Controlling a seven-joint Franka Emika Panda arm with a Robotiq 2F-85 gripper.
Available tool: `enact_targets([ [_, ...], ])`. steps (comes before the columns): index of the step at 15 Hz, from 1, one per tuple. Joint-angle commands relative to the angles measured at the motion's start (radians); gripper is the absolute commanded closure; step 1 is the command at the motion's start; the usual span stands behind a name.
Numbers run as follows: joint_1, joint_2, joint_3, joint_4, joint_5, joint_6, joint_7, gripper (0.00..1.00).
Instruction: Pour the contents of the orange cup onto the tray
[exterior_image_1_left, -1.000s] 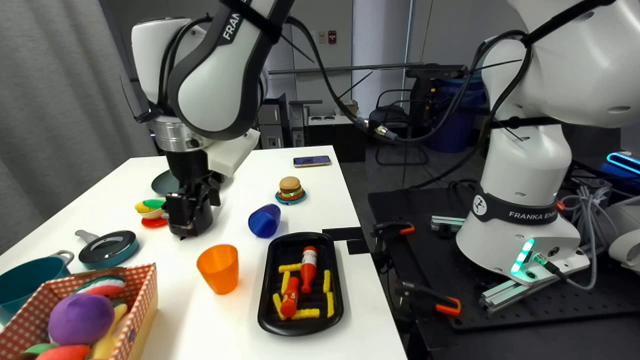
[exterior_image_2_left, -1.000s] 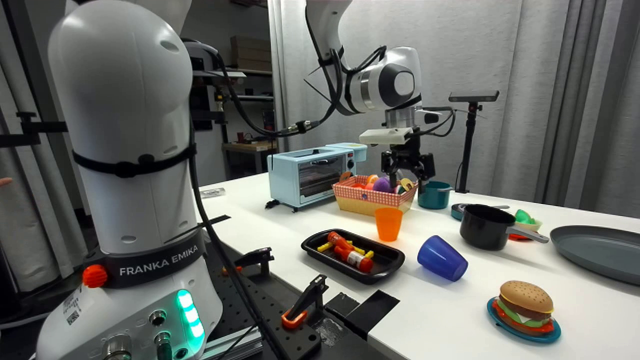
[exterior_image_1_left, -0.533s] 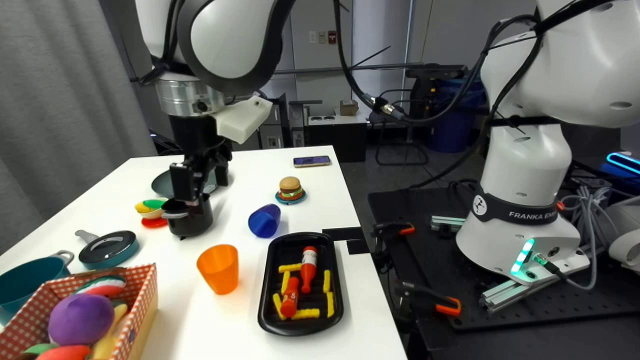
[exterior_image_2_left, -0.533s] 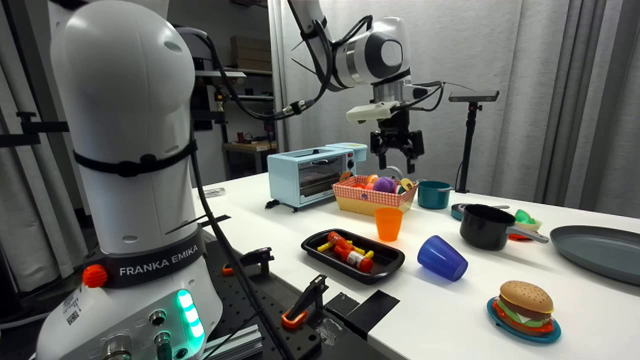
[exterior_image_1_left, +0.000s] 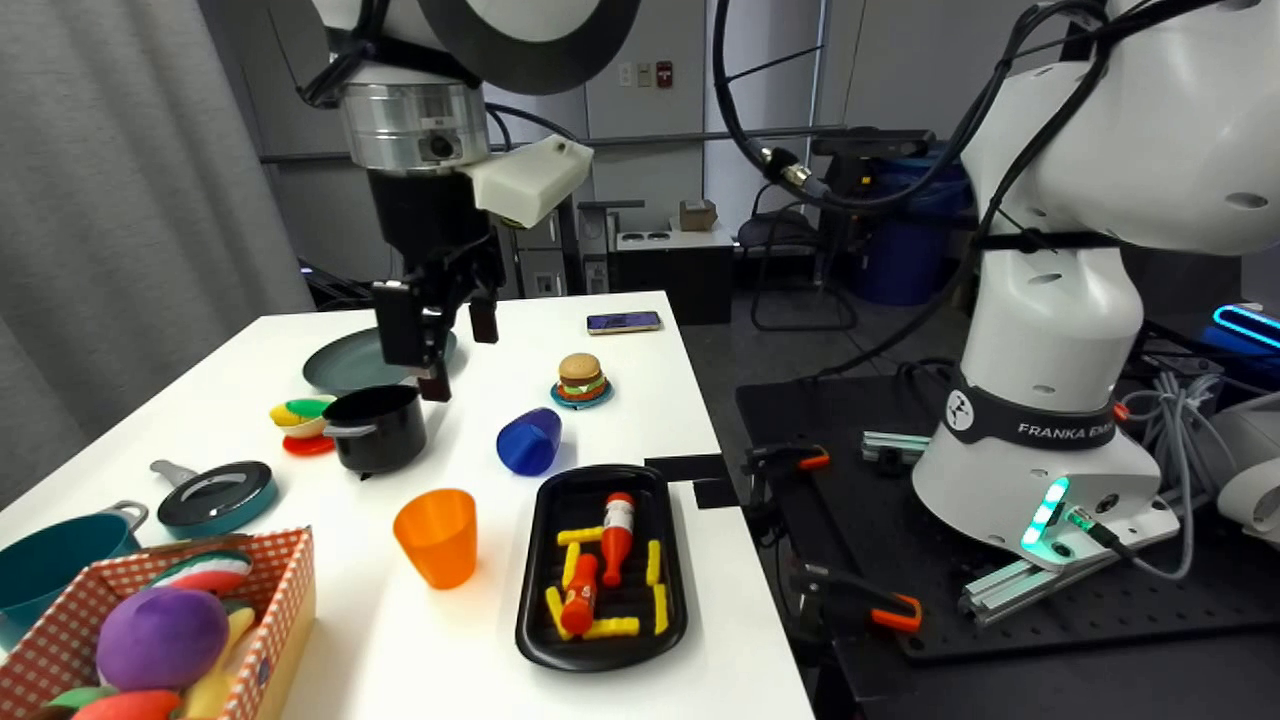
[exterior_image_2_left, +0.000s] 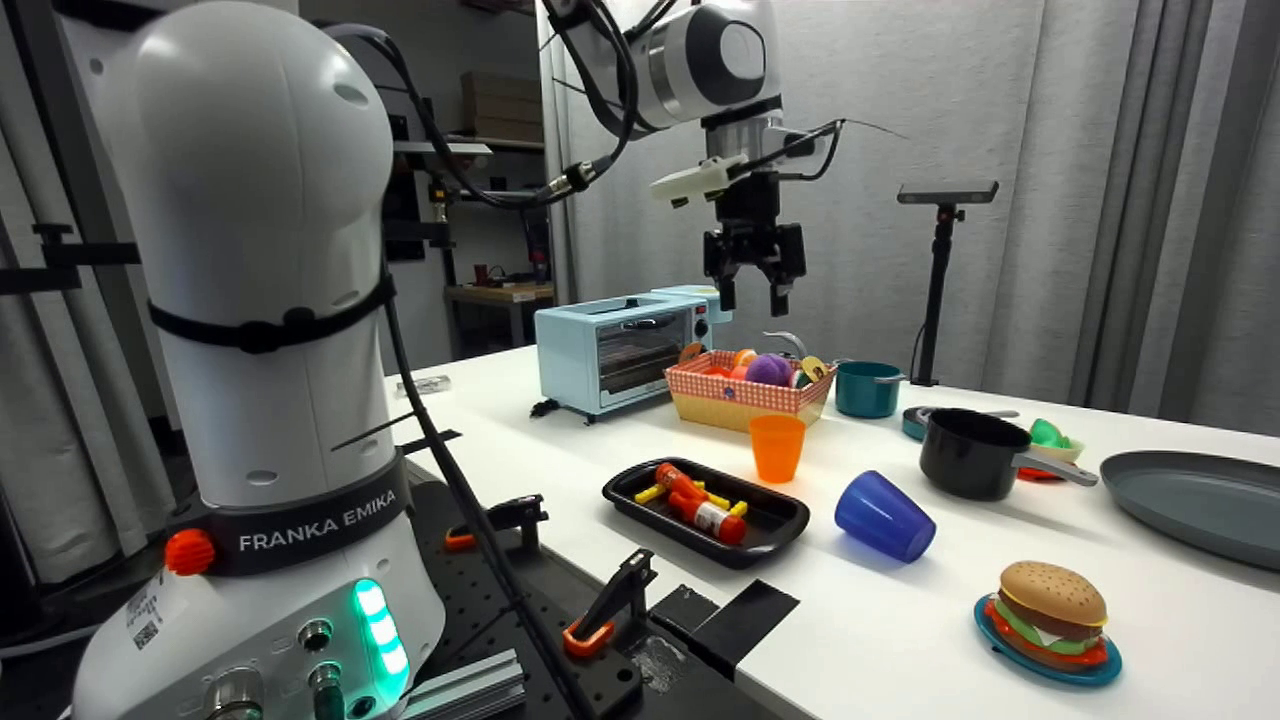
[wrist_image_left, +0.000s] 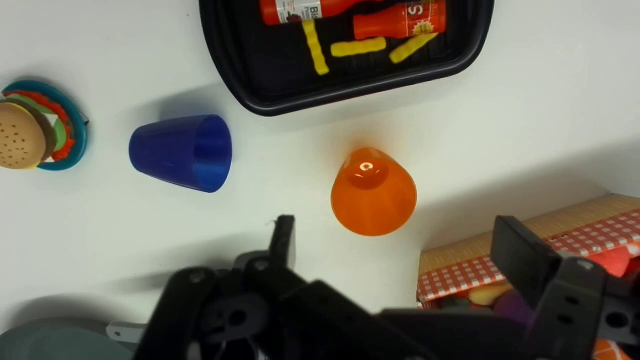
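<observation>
Here's the gripper (exterior_image_2_left: 753, 300), hanging in mid-air over the white table (exterior_image_1_left: 400, 660), and look at those fingers (wrist_image_left: 520, 255) in the wrist view: spread wide, fully released, clear of everything! Down below, the orange cup (wrist_image_left: 372, 205), standing upright on the tabletop, mouth up, walls vivid, a bright glint deep inside. Past it, near but apart, the black tray (exterior_image_1_left: 598, 656) lies flat, two red bottles (exterior_image_1_left: 618, 540) and several yellow pieces (exterior_image_1_left: 610, 628) strewn in it. Then the blue cup (wrist_image_left: 167, 152), down on its side, and farther out, a toy burger (wrist_image_left: 20, 135)!
</observation>
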Motion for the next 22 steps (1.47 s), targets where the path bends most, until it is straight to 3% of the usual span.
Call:
enact_targets([
  [1,-0.001,-0.111,0.021,-0.07,-0.011,-0.049,0.056,0.0],
  [15,-0.022,-0.284,0.05,-0.215,-0.003,-0.092,0.077,0.0],
  [20,-0.026,-0.314,0.053,-0.239,0.0,-0.095,0.079,0.0],
  [22,-0.022,-0.261,0.046,-0.214,0.007,-0.066,0.05,0.0],
])
